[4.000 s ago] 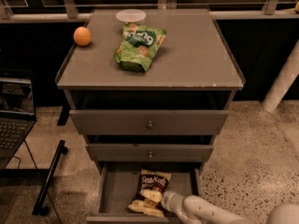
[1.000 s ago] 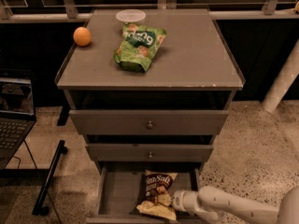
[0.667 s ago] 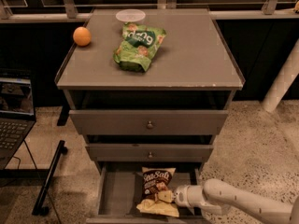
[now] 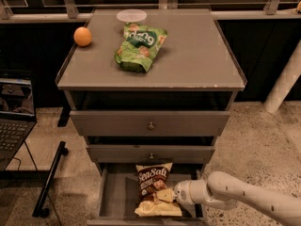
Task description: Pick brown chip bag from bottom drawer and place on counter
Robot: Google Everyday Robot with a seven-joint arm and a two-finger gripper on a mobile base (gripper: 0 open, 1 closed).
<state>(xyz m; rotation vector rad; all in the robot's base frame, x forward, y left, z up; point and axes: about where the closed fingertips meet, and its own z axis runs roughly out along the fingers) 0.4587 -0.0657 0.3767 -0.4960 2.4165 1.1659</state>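
While the brown chip bag [image 4: 153, 185] is being lifted from the bottom drawer [image 4: 116, 192], gripper [image 4: 173, 197] sits at its right edge; grip state, holding. Lift under way, drop on counter [image 4: 197, 55] yet to do.

White letters on the brown bag [image 4: 153, 179] in the bottom drawer [image 4: 109, 192] read "Sea Salt". The green bag [image 4: 139, 46] on the bench [image 4: 197, 55] bears white lettering, upside down and unreadable. The pincer [image 4: 167, 196] sits at the brown bag's right edge
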